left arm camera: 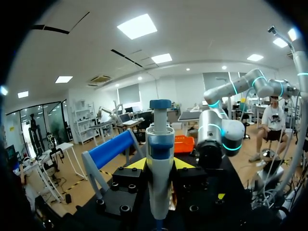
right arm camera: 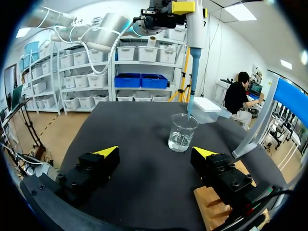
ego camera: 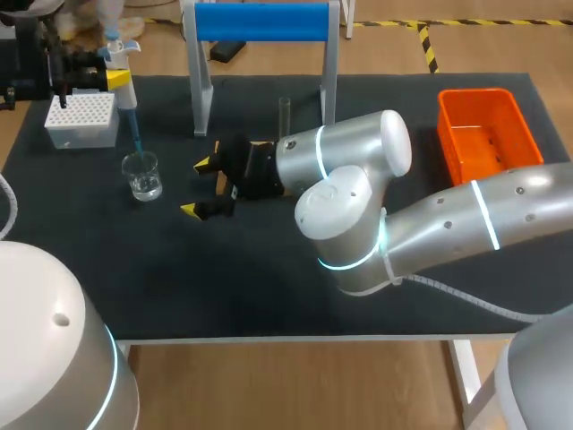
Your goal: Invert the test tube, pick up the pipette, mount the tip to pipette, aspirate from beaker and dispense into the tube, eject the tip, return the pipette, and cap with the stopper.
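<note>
My left gripper (ego camera: 117, 79) is shut on the white pipette (ego camera: 126, 93) at the far left and holds it upright; the shaft (left arm camera: 160, 163) stands between the yellow tips. The pipette's blue tip (ego camera: 137, 139) reaches down into the clear beaker (ego camera: 142, 175), which holds a little water. Seen from the right wrist, the tip (right arm camera: 191, 96) dips just inside the rim of the beaker (right arm camera: 182, 132). My right gripper (ego camera: 199, 186) lies low over the mat, open and empty, its fingers pointing at the beaker ahead of it (right arm camera: 156, 152). A clear test tube (ego camera: 285, 115) stands behind the right wrist. No stopper shows.
A white tip box (ego camera: 81, 119) sits behind the beaker at the far left. A stand with a blue bar (ego camera: 260, 22) rises at the back middle. An orange bin (ego camera: 483, 134) is at the back right. A wooden block (right arm camera: 216, 207) lies under the right gripper.
</note>
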